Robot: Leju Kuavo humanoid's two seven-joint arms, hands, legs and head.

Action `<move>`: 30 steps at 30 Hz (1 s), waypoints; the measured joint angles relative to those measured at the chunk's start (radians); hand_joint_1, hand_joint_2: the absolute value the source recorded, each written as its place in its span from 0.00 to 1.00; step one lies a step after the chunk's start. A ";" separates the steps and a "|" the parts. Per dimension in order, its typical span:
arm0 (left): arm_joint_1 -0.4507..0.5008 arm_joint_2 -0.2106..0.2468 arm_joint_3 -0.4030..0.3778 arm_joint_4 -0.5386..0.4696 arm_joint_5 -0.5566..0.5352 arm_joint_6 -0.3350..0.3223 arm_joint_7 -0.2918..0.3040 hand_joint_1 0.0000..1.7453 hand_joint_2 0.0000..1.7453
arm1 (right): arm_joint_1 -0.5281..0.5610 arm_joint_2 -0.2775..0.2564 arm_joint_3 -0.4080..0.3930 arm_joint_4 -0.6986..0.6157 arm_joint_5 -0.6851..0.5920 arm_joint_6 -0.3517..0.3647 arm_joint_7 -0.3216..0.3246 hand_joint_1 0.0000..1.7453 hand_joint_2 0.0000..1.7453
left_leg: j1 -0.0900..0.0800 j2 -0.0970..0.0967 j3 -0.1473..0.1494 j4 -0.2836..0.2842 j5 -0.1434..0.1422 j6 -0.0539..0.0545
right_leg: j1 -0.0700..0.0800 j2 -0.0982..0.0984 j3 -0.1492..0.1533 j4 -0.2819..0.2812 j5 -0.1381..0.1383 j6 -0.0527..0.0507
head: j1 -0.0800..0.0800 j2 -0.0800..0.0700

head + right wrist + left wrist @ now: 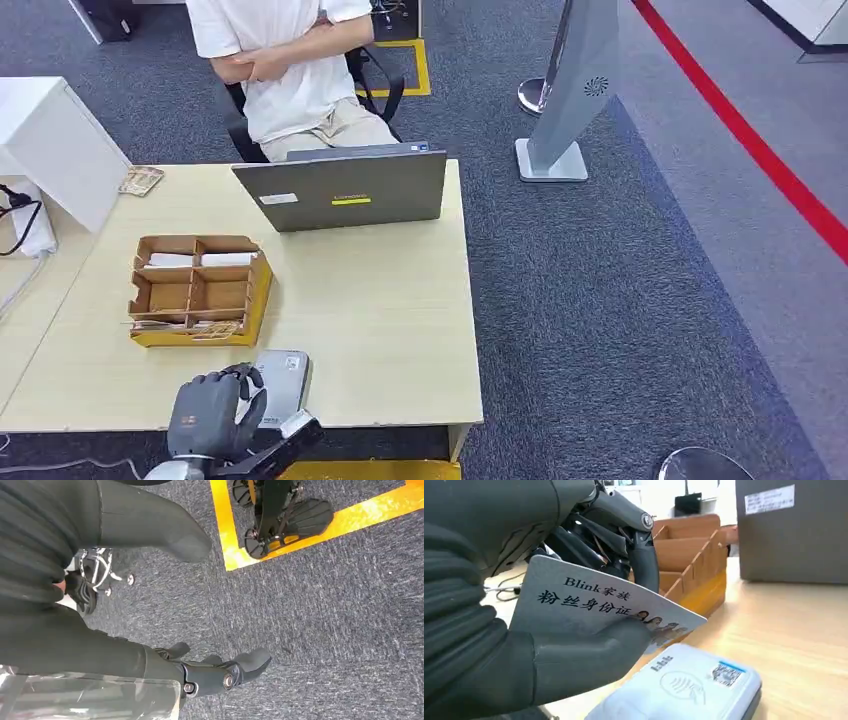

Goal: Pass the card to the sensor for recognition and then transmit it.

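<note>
Pinching a white card (594, 605) between thumb and darker fingers, the left hand (208, 412) hovers at the near edge of the worktop (400, 310). In the left wrist view the card, printed with "Blink" and a row of Chinese characters, sits tilted just above the grey card reader (689, 687); whether the two touch is unclear. The reader (280, 385) lies flat by the near edge, just in front of the yellow-and-brown cardboard organiser (200, 290), whose compartments hold some white slips. A closed-back grey laptop (345, 188) stands open along the far edge, with a person in a white shirt (285, 60) seated behind it, arms folded. The right hand (150, 605) hangs over grey carpet (325, 620) beside a yellow floor line (227, 530); its fingers are loosely spread, holding nothing.
</note>
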 joint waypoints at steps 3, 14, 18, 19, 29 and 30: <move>0.003 -0.003 0.004 0.011 0.000 0.000 0.000 1.00 1.00 | 0.000 0.000 0.000 0.000 0.000 0.000 0.000 0.00 1.00 | 0.000 0.000 0.000 0.000 0.000 0.000 | 0.000 0.000 0.000 0.000 0.000 0.000 | 0.000 0.000; 0.003 -0.013 0.017 0.047 0.004 0.000 0.008 1.00 1.00 | 0.000 0.000 -0.001 0.000 0.008 0.002 0.004 0.00 1.00 | 0.000 0.000 0.000 0.000 0.000 0.000 | 0.000 0.000 0.000 0.000 0.000 0.000 | 0.000 0.000; 0.004 -0.017 0.026 0.076 0.004 0.002 0.009 1.00 1.00 | 0.000 0.000 -0.001 0.000 0.018 0.002 0.006 0.00 1.00 | 0.000 0.000 0.000 0.000 0.000 0.000 | 0.000 0.000 0.000 0.000 0.000 0.000 | 0.000 0.000; 0.004 -0.019 0.027 0.083 0.004 0.002 0.009 1.00 1.00 | 0.000 0.000 -0.001 0.000 0.021 0.003 0.006 0.00 1.00 | 0.000 0.000 0.000 0.000 0.000 0.000 | 0.000 0.000 0.000 0.000 0.000 0.000 | 0.000 0.000; 0.000 -0.033 0.040 0.117 -0.001 -0.002 0.009 1.00 1.00 | 0.000 0.000 -0.002 0.000 0.041 0.006 0.003 0.00 1.00 | 0.000 0.000 0.000 0.000 0.000 0.000 | 0.000 0.000 0.000 0.000 0.000 0.000 | 0.000 0.000; -0.002 -0.034 0.043 0.125 -0.007 0.001 0.014 1.00 1.00 | 0.000 0.000 -0.002 0.000 0.043 0.009 0.003 0.00 1.00 | 0.000 0.000 0.000 0.000 0.000 0.000 | 0.000 0.000 0.000 0.000 0.000 0.000 | 0.000 0.000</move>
